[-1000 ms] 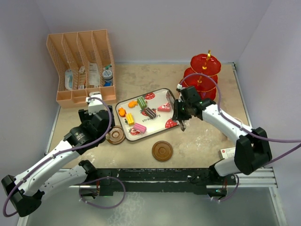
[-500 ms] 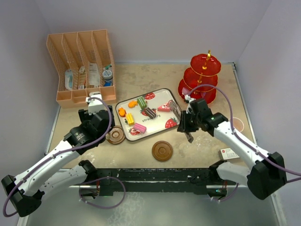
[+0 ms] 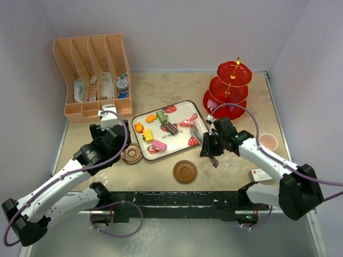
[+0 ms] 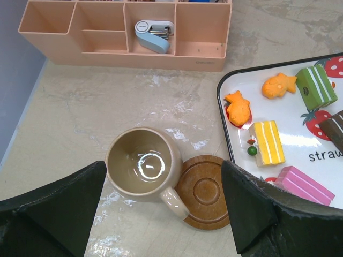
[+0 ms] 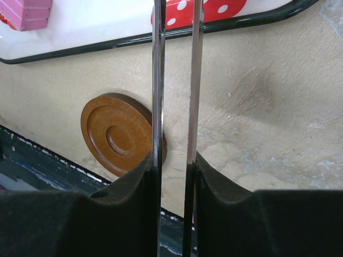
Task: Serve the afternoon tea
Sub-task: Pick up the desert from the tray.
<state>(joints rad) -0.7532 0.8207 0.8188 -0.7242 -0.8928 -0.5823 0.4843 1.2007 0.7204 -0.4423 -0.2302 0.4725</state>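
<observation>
Holding tongs [image 5: 158, 80] clenched in R gripper [image 5: 174, 182], counter [image 3: 161, 91] near edge; L gripper [image 4: 163, 171] spread, empty, above tan mug [image 4: 140, 163]. We advise: squeeze gently, align tips w/ pink cake [image 5: 24, 13].

The white tray [image 4: 295, 134] has black letters [image 4: 323, 157] printed on it; they read "straw", and then the picture's edge cuts the word off; the little white card [image 3: 261, 174] has print too small to read.

Left arm [image 3: 53, 184] and right arm [image 3: 262, 158] — white shells, black joints, looping purple cables [image 3: 125, 140]; matte-black gripper fingers [image 4: 59, 206].
</observation>
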